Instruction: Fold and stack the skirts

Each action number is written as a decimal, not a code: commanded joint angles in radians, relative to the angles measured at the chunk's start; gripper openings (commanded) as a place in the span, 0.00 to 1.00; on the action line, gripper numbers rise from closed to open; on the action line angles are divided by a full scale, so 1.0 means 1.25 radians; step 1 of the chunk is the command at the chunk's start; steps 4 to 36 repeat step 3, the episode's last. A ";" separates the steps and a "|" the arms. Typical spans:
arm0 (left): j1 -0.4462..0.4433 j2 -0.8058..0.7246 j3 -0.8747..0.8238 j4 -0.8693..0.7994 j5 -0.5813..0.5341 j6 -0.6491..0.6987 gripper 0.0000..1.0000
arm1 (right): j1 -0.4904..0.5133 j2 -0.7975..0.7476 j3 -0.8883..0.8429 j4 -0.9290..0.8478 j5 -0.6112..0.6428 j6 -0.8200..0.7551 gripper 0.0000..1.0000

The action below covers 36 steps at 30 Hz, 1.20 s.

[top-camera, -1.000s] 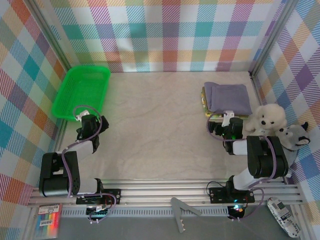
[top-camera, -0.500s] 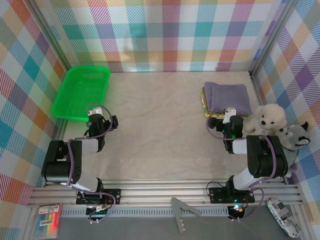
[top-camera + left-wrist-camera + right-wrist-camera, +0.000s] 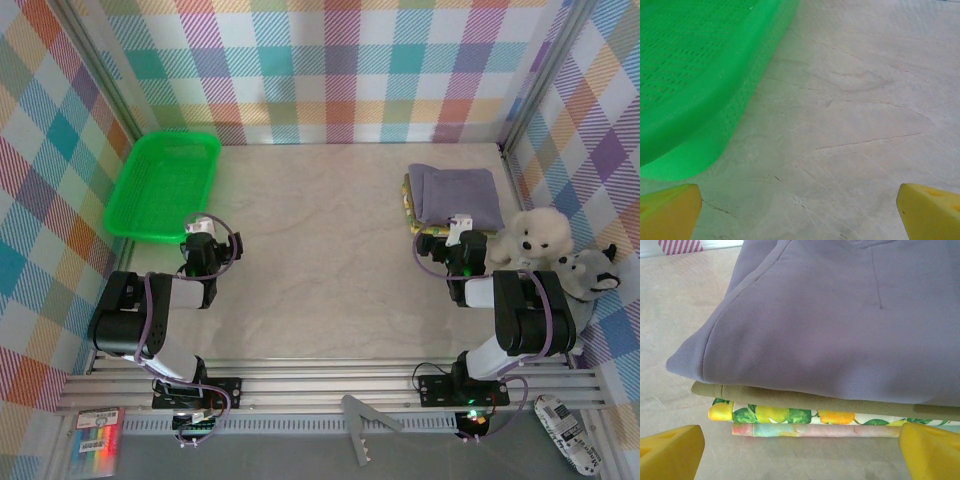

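Left end effector [image 3: 202, 226] shifted right, beside basket [image 3: 165, 185]; skirts [image 3: 456, 196] stacked.

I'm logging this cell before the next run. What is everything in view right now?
grey-lavender skirt: one, grey-lavender, folded, top of the stack at the table's far right
olive-brown skirt: one, olive-brown, folded, middle of the stack
floral skirt: one, yellow-green, folded, under the olive-brown skirt
pastel skirt: one, mostly pink, folded, bottom of the stack
basket: one, green, far left
white plush toy: one, white, right edge
grey plush toy: one, grey, right edge
table: one, pale marbled
left end effector: one, yellow fingers, open, near the basket
right end effector: one, yellow fingers, open, facing the stack
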 commanded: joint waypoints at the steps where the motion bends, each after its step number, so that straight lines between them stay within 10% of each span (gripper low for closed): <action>1: -0.004 0.001 -0.003 0.040 -0.008 0.018 1.00 | 0.008 -0.005 0.015 0.020 0.002 -0.008 0.99; 36: -0.004 0.001 -0.003 0.041 -0.008 0.017 1.00 | 0.008 -0.007 0.013 0.022 0.001 -0.009 0.99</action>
